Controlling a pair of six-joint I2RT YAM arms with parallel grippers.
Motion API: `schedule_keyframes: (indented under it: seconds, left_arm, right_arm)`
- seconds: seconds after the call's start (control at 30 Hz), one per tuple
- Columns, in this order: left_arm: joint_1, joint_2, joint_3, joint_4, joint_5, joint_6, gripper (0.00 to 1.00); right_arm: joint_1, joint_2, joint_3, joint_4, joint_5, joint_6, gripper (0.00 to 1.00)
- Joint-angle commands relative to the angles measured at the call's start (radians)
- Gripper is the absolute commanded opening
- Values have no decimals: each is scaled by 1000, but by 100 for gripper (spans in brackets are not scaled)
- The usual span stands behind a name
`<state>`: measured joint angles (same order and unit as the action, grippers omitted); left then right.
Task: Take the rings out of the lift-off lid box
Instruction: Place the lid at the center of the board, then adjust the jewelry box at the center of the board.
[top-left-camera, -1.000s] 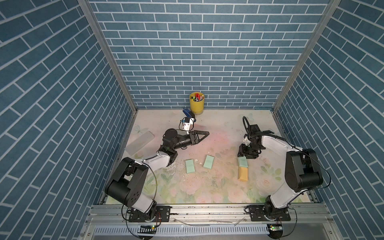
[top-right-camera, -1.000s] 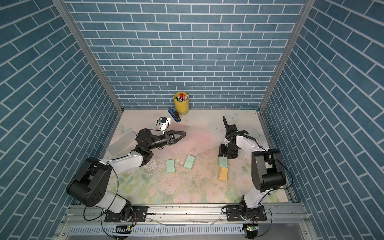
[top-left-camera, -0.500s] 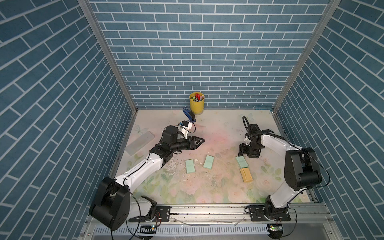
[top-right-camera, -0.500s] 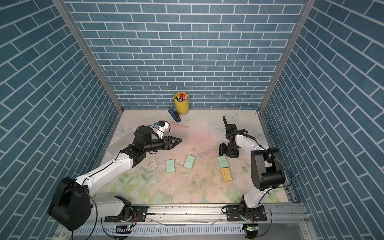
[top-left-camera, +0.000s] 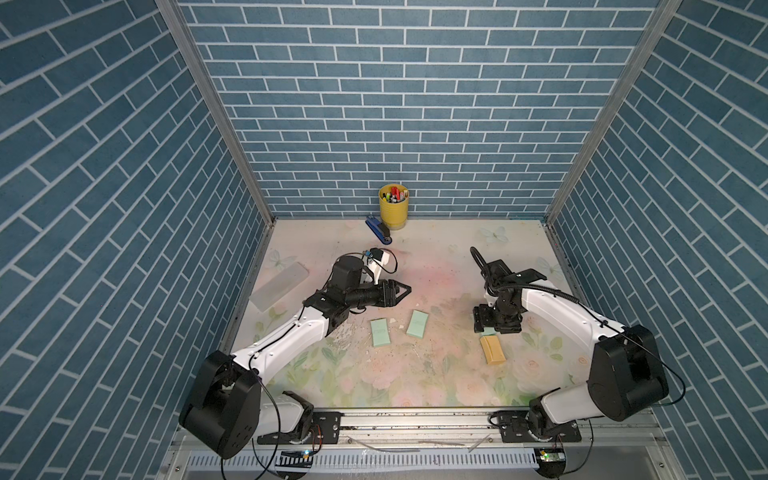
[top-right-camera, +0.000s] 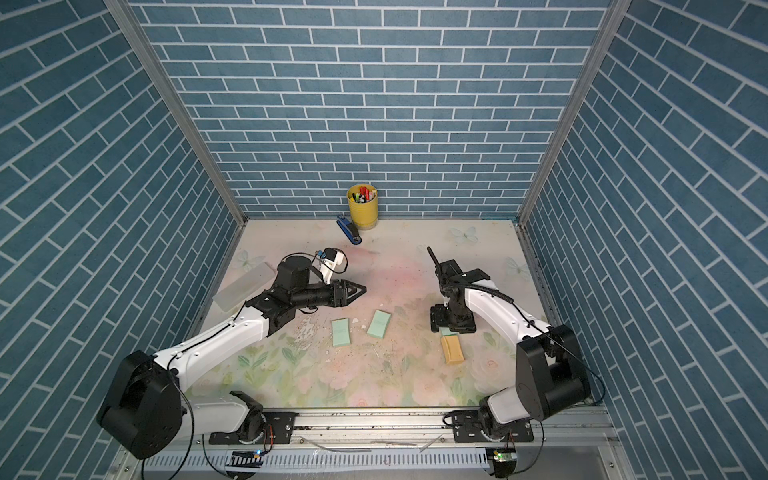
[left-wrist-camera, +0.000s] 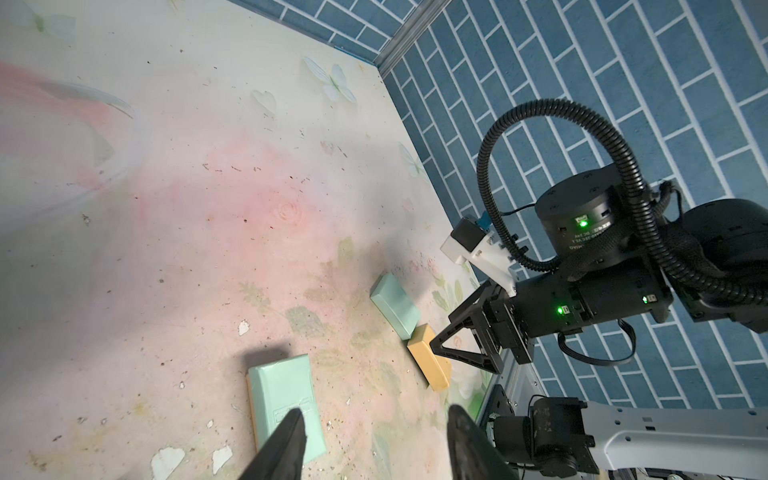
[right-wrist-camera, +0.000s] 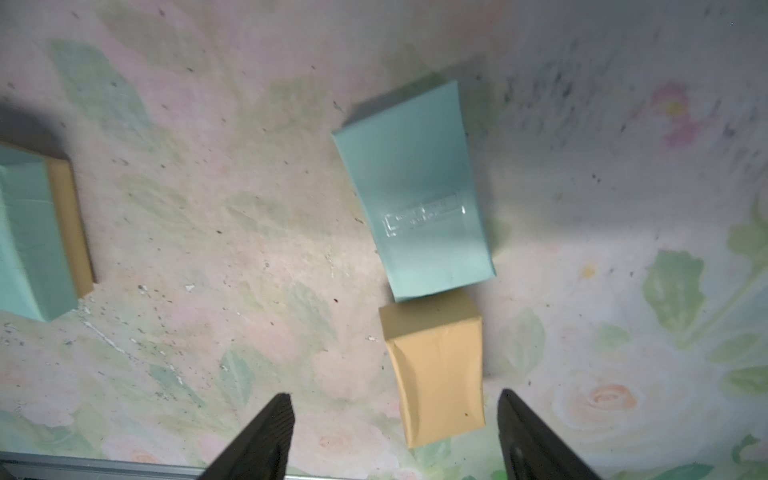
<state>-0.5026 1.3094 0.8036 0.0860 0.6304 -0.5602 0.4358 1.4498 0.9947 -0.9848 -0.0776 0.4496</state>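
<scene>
Rings cannot be seen; a mint-green lid (right-wrist-camera: 415, 195) and tan base (right-wrist-camera: 436, 370) lie end to end under the right gripper (right-wrist-camera: 395, 399).
Left arm (top-left-camera: 291, 336) stretches toward the middle of the table (top-left-camera: 436, 257), left gripper (top-left-camera: 405, 289) spread and empty near two lidded mint-green boxes (top-left-camera: 380, 338). Right arm (top-left-camera: 557, 309) bends down; its jaws stand wide, empty, above the base, whose inside is not visible.

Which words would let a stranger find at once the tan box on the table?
Find the right arm, whose tip hangs low over the flowered table. On the side of that tip nearer the front rail lies a small flat box, end to end with a mint-green box. It alone has a tan top; the other small boxes have mint-green tops.
</scene>
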Motion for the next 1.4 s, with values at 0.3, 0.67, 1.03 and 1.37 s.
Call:
schedule_keyframes:
  seconds: [0.3, 0.67, 1.03, 1.37]
  left_arm:
    - [-3, 14, 13, -3, 15, 30, 56]
    - [-4, 14, 17, -6, 4, 26, 57]
    - [-3, -3, 14, -29, -5, 19, 57]
    - [-4, -34, -34, 54, 65, -62, 58]
  right_arm:
    - [21, 31, -113, 19, 0, 88, 77]
    - [21, 64, -205, 147, -4, 115, 64]
    - [21, -5, -220, 174, -87, 100, 39]
    - [17, -154, -271, 470, -603, 157, 39]
